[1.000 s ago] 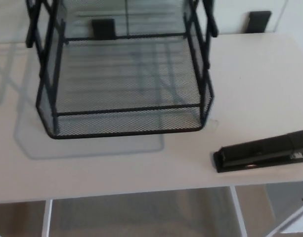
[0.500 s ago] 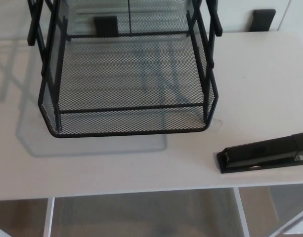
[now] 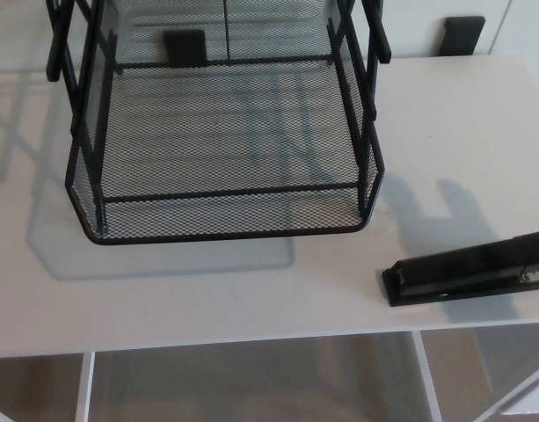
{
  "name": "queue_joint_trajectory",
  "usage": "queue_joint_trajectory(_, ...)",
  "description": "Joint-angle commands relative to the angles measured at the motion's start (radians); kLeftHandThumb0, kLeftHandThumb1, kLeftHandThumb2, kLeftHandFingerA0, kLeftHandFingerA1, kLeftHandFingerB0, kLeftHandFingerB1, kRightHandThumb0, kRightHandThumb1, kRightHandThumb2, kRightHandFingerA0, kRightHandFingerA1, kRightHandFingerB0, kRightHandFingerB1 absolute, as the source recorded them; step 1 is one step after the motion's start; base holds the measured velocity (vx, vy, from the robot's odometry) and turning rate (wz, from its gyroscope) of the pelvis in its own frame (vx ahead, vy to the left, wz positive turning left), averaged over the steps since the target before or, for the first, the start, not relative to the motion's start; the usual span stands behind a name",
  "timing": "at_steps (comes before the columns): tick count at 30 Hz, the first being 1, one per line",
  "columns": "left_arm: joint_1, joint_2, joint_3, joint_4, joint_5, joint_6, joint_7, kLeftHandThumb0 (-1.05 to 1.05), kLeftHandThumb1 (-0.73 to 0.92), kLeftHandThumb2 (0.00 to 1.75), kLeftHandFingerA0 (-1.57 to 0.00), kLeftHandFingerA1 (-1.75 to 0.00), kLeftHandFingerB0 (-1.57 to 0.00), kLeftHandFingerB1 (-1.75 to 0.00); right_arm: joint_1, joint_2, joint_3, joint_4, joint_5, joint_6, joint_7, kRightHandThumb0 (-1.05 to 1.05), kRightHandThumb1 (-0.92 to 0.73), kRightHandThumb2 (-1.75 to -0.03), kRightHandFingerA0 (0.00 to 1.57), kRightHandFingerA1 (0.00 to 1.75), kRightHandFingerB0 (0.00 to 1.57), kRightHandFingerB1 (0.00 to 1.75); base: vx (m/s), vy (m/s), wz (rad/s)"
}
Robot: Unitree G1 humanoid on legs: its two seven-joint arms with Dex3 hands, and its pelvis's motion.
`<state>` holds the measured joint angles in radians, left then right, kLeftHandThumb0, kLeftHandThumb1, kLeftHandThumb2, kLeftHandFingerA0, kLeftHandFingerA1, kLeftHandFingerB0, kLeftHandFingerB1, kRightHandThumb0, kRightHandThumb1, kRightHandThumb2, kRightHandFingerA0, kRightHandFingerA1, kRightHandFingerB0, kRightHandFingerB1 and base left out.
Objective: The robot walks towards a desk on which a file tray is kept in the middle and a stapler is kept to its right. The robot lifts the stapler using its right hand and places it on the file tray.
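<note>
no hand in view, neither left nor right, so impossible to tell how far the fingers are open or if holding anything. only a forked shadow (image 3: 440,211) on the desk (image 3: 207,299), just behind the stapler (image 3: 467,274); maybe from the right hand somewhere above, but not sure.

stapler lying flat and closed, to the right of the tray (image 3: 225,237) and apart from it, close to the front edge of the desk, right end at the picture border. not lifted yet, so whole task ahead.

several ways to fail from here:
- easy to push the stapler over the front edge, if touching it from behind before the fingers close around it.
- long and narrow body, so a grasp far from the middle likely to let it tilt and slip out during the lift.
- hinged too, by the look: taking only the upper arm could swing it open, leaving the base hanging or falling.
- on the way to the tray, danger of hitting the posts (image 3: 367,132) on its right side, tall there with a frame above; enough to shift the tray or knock the stapler loose.
- releasing too early or too high may leave it across the rim instead of flat on the mesh.
</note>
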<state>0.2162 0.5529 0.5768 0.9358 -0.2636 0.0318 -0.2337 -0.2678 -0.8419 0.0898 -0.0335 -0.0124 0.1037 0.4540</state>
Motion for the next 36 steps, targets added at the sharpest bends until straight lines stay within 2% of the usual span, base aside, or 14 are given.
queue_joint_trajectory(1, -0.006, 0.006, 0.001, 0.021, -0.010, 0.022, 0.012, -0.55, 0.49, 0.94, -0.42, -0.66, -0.18, -0.52, -0.052, -0.035, 0.108, 0.002, -0.112, -0.020, 0.131, -0.63, -0.38, -0.79, 0.03, 0.31, 0.03, 0.24, 0.00, 0.000, 0.00)
queue_joint_trajectory(3, -0.001, 0.004, 0.004, 0.006, -0.014, 0.025, 0.009, -0.59, 0.68, 0.60, -0.43, -0.59, -0.26, -0.45, -0.071, -0.019, 0.133, 0.023, -0.120, -0.025, 0.135, -0.65, -0.38, -0.78, 0.04, 0.32, 0.04, 0.28, 0.00, 0.000, 0.00)
queue_joint_trajectory(13, -0.003, -0.003, -0.014, 0.017, -0.002, 0.013, 0.019, -0.58, 0.68, 0.60, -0.42, -0.59, -0.28, -0.44, -0.183, 0.041, 0.290, 0.101, -0.260, 0.001, 0.172, -0.60, -0.52, -0.59, 0.07, 0.33, 0.13, 0.24, 0.00, 0.000, 0.00)
queue_joint_trajectory(14, -0.001, -0.003, -0.014, 0.017, -0.003, 0.012, 0.017, -0.56, 0.48, 0.93, -0.43, -0.67, -0.18, -0.52, -0.191, 0.058, 0.304, 0.112, -0.269, 0.002, 0.164, -0.63, -0.39, -0.75, 0.05, 0.42, 0.09, 0.35, 0.00, 0.000, 0.00)
queue_joint_trajectory(15, 0.002, -0.003, -0.015, 0.012, -0.003, 0.017, 0.018, -0.58, 0.69, 0.60, -0.42, -0.58, -0.27, -0.43, -0.193, 0.072, 0.316, 0.121, -0.283, -0.008, 0.150, -0.35, -0.36, -0.93, 0.02, 0.53, 0.00, 0.49, 0.00, 0.000, 0.00)
queue_joint_trajectory(21, 0.007, -0.006, -0.018, -0.005, -0.005, 0.020, 0.017, -0.58, 0.69, 0.60, -0.42, -0.58, -0.28, -0.43, -0.200, 0.113, 0.348, 0.171, -0.367, -0.070, 0.098, -0.36, -0.39, -0.95, 0.02, 0.53, 0.00, 0.50, 0.00, 0.000, 0.00)
queue_joint_trajectory(22, 0.002, -0.004, -0.016, 0.003, -0.007, 0.025, 0.019, -0.54, 0.49, 0.94, -0.42, -0.66, -0.18, -0.52, -0.205, 0.110, 0.362, 0.186, -0.394, -0.084, 0.094, -0.58, -0.58, -0.58, 0.08, 0.41, 0.12, 0.29, 0.00, 0.000, 0.00)
queue_joint_trajectory(23, 0.001, -0.006, -0.016, 0.001, -0.007, 0.026, 0.019, -0.54, 0.49, 0.94, -0.42, -0.66, -0.18, -0.52, -0.208, 0.110, 0.360, 0.187, -0.396, -0.085, 0.095, -0.58, -0.58, -0.58, 0.08, 0.41, 0.12, 0.29, 0.00, 0.000, 0.00)
queue_joint_trajectory(24, -0.002, -0.006, -0.011, 0.007, -0.013, 0.027, 0.018, -0.55, 0.70, 0.60, -0.40, -0.56, -0.27, -0.42, -0.214, 0.100, 0.390, 0.198, -0.465, -0.102, 0.065, -0.35, -0.39, -0.95, 0.01, 0.52, 0.00, 0.50, 0.00, 0.000, 0.00)
queue_joint_trajectory(26, -0.002, -0.006, -0.014, 0.011, -0.011, 0.019, 0.014, -0.56, 0.71, 0.60, -0.40, -0.56, -0.27, -0.42, -0.220, 0.082, 0.423, 0.208, -0.533, -0.126, 0.044, -0.35, -0.39, -0.96, 0.02, 0.53, 0.00, 0.49, 0.00, 0.000, 0.00)
queue_joint_trajectory(27, -0.003, -0.005, -0.013, 0.016, -0.010, 0.017, 0.014, -0.54, 0.50, 0.94, -0.42, -0.65, -0.18, -0.52, -0.234, 0.060, 0.471, 0.206, -0.614, -0.124, 0.054, -0.64, -0.45, -0.80, 0.04, 0.48, 0.05, 0.42, 0.00, 0.000, 0.00)
queue_joint_trajectory(30, -0.013, 0.000, -0.009, 0.042, -0.014, 0.010, 0.007, -0.54, 0.50, 0.94, -0.44, -0.66, -0.19, -0.52, -0.243, 0.045, 0.520, 0.215, -0.691, -0.121, 0.052, -0.61, -0.60, -0.59, 0.05, 0.39, 0.12, 0.29, 0.00, 0.000, 0.00)
queue_joint_trajectory(31, 0.001, -0.004, -0.013, 0.014, -0.009, 0.015, 0.012, -0.56, 0.71, 0.60, -0.47, -0.59, -0.29, -0.44, -0.237, 0.043, 0.542, 0.217, -0.733, -0.110, 0.032, -0.61, -0.59, -0.59, 0.05, 0.41, 0.11, 0.29, 0.00, 0.000, 0.00)
queue_joint_trajectory(36, -0.010, 0.001, -0.015, 0.032, -0.007, 0.017, 0.009, -0.57, 0.71, 0.60, -0.48, -0.58, -0.27, -0.44, -0.224, 0.046, 0.570, 0.236, -0.793, -0.091, -0.031, -0.61, -0.57, -0.59, 0.04, 0.43, 0.10, 0.29, 0.00, 0.000, 0.00)
